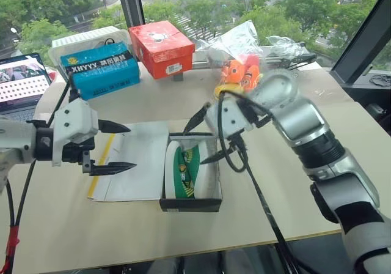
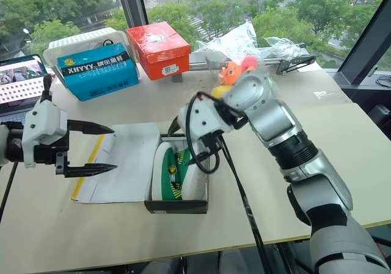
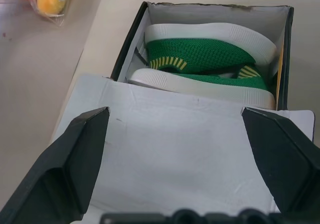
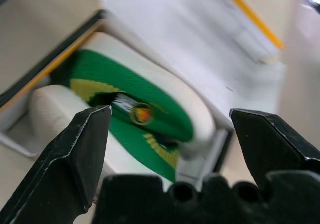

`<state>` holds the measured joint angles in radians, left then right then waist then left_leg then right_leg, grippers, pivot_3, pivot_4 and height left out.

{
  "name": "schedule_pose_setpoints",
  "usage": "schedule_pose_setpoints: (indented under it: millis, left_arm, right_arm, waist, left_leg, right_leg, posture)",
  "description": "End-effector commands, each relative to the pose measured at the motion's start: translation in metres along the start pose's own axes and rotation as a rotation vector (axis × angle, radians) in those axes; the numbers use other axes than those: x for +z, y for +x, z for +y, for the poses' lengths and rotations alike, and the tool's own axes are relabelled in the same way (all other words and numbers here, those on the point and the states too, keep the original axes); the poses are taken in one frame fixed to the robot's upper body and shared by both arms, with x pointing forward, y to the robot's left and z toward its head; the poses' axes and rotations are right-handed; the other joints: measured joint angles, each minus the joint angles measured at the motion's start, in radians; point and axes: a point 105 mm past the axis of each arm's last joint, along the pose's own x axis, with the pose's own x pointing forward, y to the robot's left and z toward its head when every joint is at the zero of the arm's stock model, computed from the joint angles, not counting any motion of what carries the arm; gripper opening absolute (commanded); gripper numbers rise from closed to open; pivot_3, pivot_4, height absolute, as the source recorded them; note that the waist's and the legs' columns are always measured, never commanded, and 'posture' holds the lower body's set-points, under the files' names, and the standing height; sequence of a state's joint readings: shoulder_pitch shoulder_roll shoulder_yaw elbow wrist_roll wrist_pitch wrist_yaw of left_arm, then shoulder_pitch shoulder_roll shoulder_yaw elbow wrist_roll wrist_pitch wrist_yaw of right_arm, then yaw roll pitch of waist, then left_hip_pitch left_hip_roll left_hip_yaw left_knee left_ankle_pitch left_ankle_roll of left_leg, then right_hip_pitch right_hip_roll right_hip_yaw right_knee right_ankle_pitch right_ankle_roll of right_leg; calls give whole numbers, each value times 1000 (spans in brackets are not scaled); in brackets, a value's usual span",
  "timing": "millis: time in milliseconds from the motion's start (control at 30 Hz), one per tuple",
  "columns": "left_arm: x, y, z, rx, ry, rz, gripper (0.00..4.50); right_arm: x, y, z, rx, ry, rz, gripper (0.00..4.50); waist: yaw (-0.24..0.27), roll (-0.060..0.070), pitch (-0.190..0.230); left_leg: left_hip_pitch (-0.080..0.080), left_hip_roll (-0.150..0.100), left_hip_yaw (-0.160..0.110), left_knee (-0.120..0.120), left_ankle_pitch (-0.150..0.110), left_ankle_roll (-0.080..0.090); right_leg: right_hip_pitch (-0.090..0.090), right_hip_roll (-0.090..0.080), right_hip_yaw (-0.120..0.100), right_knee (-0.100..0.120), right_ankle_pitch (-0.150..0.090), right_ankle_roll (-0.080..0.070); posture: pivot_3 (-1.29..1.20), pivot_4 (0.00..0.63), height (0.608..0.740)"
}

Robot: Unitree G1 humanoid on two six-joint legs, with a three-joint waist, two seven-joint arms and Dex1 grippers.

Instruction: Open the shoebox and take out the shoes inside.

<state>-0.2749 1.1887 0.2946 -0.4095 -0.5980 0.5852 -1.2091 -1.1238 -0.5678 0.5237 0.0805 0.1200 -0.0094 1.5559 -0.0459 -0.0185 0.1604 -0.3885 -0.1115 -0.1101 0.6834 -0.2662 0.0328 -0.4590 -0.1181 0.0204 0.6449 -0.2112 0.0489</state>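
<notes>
- The shoebox (image 1: 190, 204) sits at the lower centre of the left eye view on the pale table (image 1: 287, 200). It is already open: its lid (image 1: 137, 161) lies folded flat to the frame-left of the black base, white inside facing up, with a yellow edge along its far left side.
- The shoes (image 1: 185, 170) lie on their sides inside the base, green uppers and pale soles showing, packed close against each other. Neither has been lifted, so opening looks done and the taking-out is all that is left.
- The right gripper (image 1: 204, 140) hangs just above the far end of the open base, its two black fingers spread wide with nothing between them. In its wrist view the shoes lie between the fingers, so it seems about to reach in.
- The left gripper (image 1: 116, 147) hovers over the left part of the lid, its fingers also wide apart and empty.
- A blue box (image 1: 101, 69) and a red-orange box (image 1: 162, 48) stand in the upper left and upper centre, well away from the work.
- A laptop (image 1: 23, 81) sits at the left edge of the frame.
- Orange plush toys (image 1: 239, 72) in a clear bag lie at upper centre, behind the right arm.
</notes>
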Motion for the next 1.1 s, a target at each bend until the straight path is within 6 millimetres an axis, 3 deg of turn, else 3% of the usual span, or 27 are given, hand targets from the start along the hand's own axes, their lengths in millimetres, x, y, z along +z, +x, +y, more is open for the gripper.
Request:
schedule_pose_setpoints:
  millis: [33,433,467,533,633,833,933,1100]
  left_arm:
    - [10,-6,-1,31,32,-18,4500]
    - [10,-17,-14,74,-8,20,4500]
    - [10,-17,-15,76,-10,20,4500]
    - [11,-18,-17,81,-15,22,4500]
    - [13,-20,-19,87,-17,24,4500]
    - [13,-18,-18,90,-19,20,4500]
    - [13,-17,-18,83,-17,16,4500]
    - [13,-15,-15,76,-11,14,4500]
  right_arm:
    - [10,5,17,155,-146,20,4479]
    - [-15,45,38,317,-261,23,4479]
    - [-16,48,38,320,-263,21,4081]
    - [-23,55,39,325,-261,34,3752]
    - [-32,60,42,344,-260,61,2747]
    - [-25,59,46,355,-288,42,916]
    - [-18,54,47,350,-306,36,482]
    - [5,40,40,313,-371,14,444]
  waist:
    - [1,0,0]
    - [-2,0,0]
    - [-1,0,0]
    - [0,0,0]
    - [1,0,0]
    - [3,0,0]
    - [2,0,0]
    - [-1,0,0]
  left_leg:
    - [0,0,0,0,0,0]
    - [5,6,4,1,-2,-4]
    - [5,7,4,1,-2,-4]
    - [5,7,4,1,-2,-4]
    - [5,7,4,1,-2,-4]
    - [8,7,4,1,-2,-5]
    - [9,7,4,0,-2,-5]
    - [8,8,5,0,-3,-6]
  right_leg:
    - [0,0,0,1,0,0]
    - [0,6,1,-2,2,-4]
    - [1,6,1,-2,2,-4]
    - [1,6,1,-3,2,-4]
    - [1,7,1,-3,3,-5]
    - [3,7,1,-3,3,-5]
    - [3,7,1,-2,3,-5]
    - [2,8,1,-2,3,-5]
  posture:
    - [0,150,740]
    - [0,150,740]
    - [0,150,740]
    - [0,150,740]
    - [0,150,740]
    - [0,150,740]
    - [0,150,740]
    - [0,150,740]
